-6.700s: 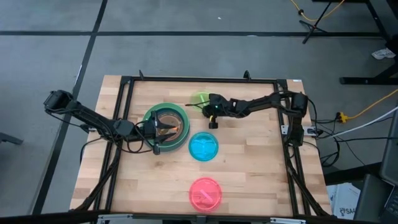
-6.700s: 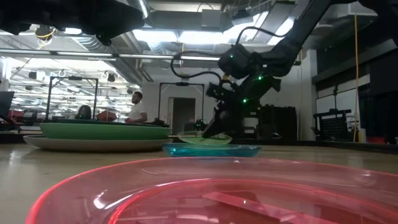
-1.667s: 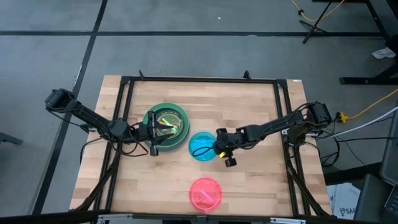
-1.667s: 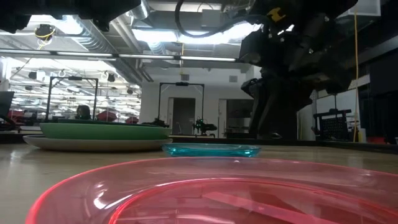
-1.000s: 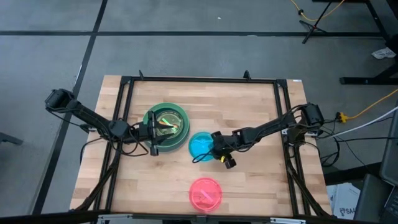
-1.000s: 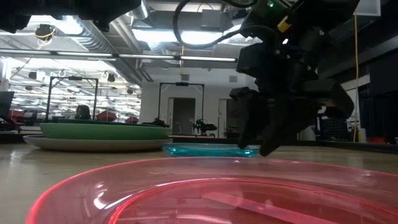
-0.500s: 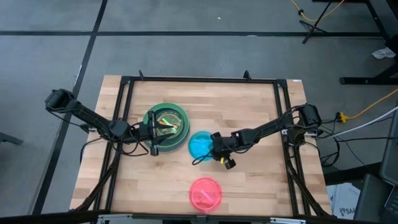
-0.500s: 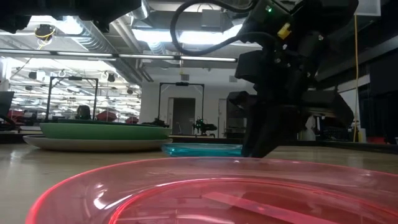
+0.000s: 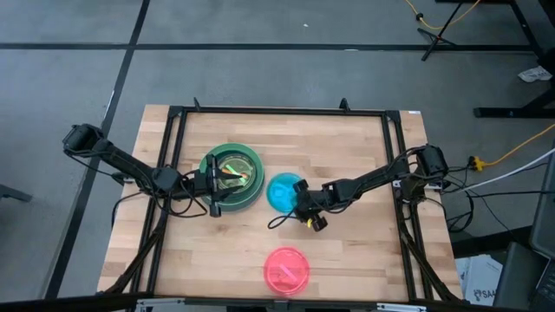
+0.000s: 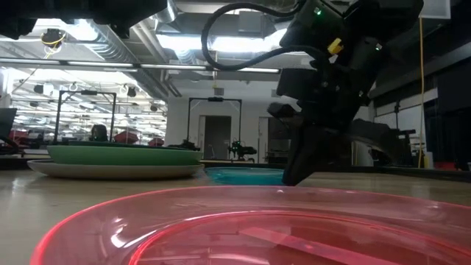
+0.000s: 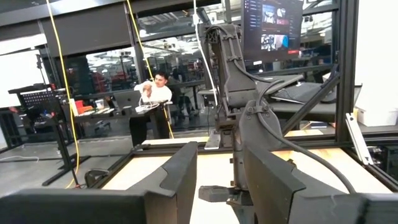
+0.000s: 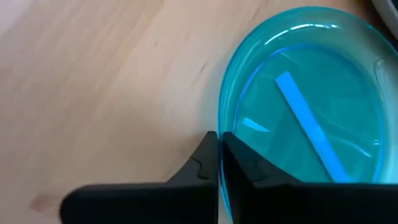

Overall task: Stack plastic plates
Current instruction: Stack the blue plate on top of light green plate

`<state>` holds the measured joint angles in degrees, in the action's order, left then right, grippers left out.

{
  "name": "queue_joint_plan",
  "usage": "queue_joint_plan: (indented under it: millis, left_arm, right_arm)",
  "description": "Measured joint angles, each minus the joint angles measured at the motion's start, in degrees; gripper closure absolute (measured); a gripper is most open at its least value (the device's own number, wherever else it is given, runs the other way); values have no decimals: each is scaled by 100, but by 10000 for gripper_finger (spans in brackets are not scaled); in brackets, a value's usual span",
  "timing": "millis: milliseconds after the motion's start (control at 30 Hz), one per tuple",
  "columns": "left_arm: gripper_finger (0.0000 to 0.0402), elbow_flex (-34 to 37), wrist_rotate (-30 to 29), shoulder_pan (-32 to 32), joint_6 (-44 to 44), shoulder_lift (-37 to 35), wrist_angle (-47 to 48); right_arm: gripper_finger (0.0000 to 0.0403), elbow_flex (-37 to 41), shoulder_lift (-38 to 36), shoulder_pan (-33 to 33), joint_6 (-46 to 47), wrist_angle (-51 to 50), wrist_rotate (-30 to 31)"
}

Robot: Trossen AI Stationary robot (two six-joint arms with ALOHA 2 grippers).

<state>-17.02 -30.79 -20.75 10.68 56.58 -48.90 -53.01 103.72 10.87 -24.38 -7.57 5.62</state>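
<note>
A translucent blue plate sits mid-table, just right of the stack. The stack is made of the larger green and grey plates with the lime and orange ones on top. My right gripper is at the blue plate's near-right edge, shut on it. A translucent pink plate lies flat near the table's near edge. My left gripper hovers open over the stack. My right gripper pinches the blue plate's rim on its near-right side between its two fingers. It comes at the rim low, from the table's right. In the low view the plate looks tilted; whether its far side rests on the table, I cannot tell.
A black frame runs around the wooden table top. Bare wood lies between the blue and pink plates and along the right side. The right arm reaches in from the right edge. A person stands far off in the room.
My right gripper has shut on the blue plate's rim; a second ago its fingers stood apart at the plate's edge. It has barely moved since, and the blue plate is still about where it was beside the stack but now looks tilted.
</note>
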Motion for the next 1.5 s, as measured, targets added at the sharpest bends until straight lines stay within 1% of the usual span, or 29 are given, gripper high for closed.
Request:
queue_joint_plan:
  millis: [100,167,433,600,800,900,967,1033,1133,1300,1500]
  left_arm:
    - [278,0,0,0,-2,0,0]
    - [278,0,0,0,-4,0,0]
    - [278,0,0,0,-2,0,0]
    - [278,0,0,0,-2,0,2]
    - [278,0,0,0,-2,0,4]
    - [278,0,0,0,-2,0,4]
    - [278,0,0,0,-2,0,2]
    - [278,0,0,0,-2,0,2]
    - [278,0,0,0,-2,0,2]
    - [278,0,0,0,-2,0,2]
    - [278,-2,0,0,-1,2,4]
  right_arm:
    - [401,-21,0,-2,-122,-33,92]
    - [399,-132,0,0,-131,-198,339]
    - [398,-722,0,-7,-302,-847,935]
    - [398,-1108,-2,-7,-433,-1297,1093]
    - [398,-1594,-7,-2,-459,-2009,1681]
    - [398,-1788,-9,-7,-563,-2190,1879]
    - [398,-1906,-9,-4,-645,-2195,1900]
    - [398,-1989,-11,-12,-790,-2060,1896]
    - [398,-1998,-11,-50,-1078,-1556,1804]
    - [398,-2002,37,-302,-1487,-903,1031]
    - [398,-1996,270,-638,-1536,-139,186]
